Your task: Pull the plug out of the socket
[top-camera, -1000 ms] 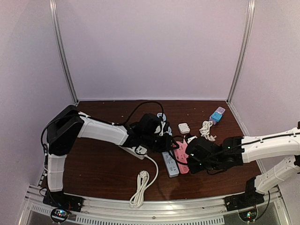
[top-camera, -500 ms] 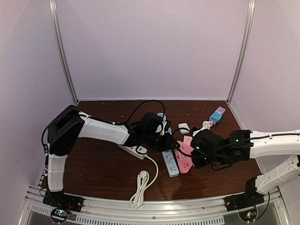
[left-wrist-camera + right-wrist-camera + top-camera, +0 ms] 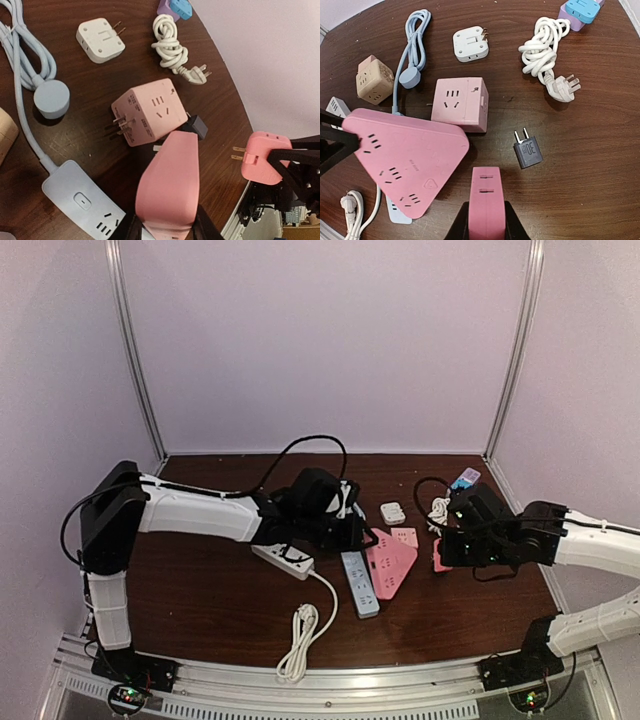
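moved: right gripper (image 3: 446, 550) has swung right, carrying the pink plug (image 3: 440, 560) clear of the pink triangular socket (image 3: 392, 562) | top: left gripper (image 3: 362, 537) clamps the socket's corner | left wrist: plug prongs bare, well apart (unplugging looks done) | right wrist: jaws closed on plug; only setting down left

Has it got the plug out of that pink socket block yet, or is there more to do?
Pulling looks done: the pink plug hangs clear of the pink socket block, prongs bare. The right gripper grips the plug; the left gripper clamps the block. Remaining: probably only setting both down.
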Controlling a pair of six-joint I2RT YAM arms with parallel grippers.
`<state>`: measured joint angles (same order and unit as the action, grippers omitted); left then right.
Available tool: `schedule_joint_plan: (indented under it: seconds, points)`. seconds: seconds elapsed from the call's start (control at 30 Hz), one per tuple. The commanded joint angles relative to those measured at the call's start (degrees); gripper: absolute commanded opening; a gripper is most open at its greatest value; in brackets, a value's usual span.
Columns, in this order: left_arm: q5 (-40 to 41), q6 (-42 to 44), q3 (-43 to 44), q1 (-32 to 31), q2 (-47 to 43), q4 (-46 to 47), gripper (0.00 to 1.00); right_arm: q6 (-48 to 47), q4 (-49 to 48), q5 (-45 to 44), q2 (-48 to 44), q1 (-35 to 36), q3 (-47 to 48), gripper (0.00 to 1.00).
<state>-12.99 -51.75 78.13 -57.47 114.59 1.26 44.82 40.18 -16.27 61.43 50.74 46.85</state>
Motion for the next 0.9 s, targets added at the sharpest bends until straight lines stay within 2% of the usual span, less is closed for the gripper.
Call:
schedule_joint_plan:
  seconds: [0.0,0.17,0.3,0.5,0.63,0.73,0.87]
  points:
    - [3.7,4.4,0.4,0.1,-7.5,-0.7,0.00,0.5,-4.6,3.8,-2.6,-3.7,-3.0,0.01]
    - [8.1,6.9,-1.3,0.3,-13.7,-5.5,0.00,0.0,-9.6,8.3,-2.4,-5.3,-5.9,0.01]
    - [16.4,9.8,-4.0,2.0,-19.1,-12.7,0.00,0.6,-14.5,11.4,-0.5,-5.4,-8.3,0.02]
    - [28.3,13.6,-11.2,8.8,-28.7,-22.7,0.00,2.7,-24.5,17.5,2.1,-5.4,-12.6,0.02]
    - [39.3,15.8,-13.7,13.2,-34.2,-31.1,0.00,4.0,-30.8,20.5,4.4,-5.4,-15.5,0.02]
    - [46.4,16.4,-14.0,16.0,-35.0,-36.9,0.00,4.7,-34.6,22.3,5.9,-5.5,-17.0,0.02]
    - [51.1,17.4,-13.9,19.1,-34.0,-41.2,0.00,5.3,-37.1,23.3,8.0,-5.6,-18.1,0.03]
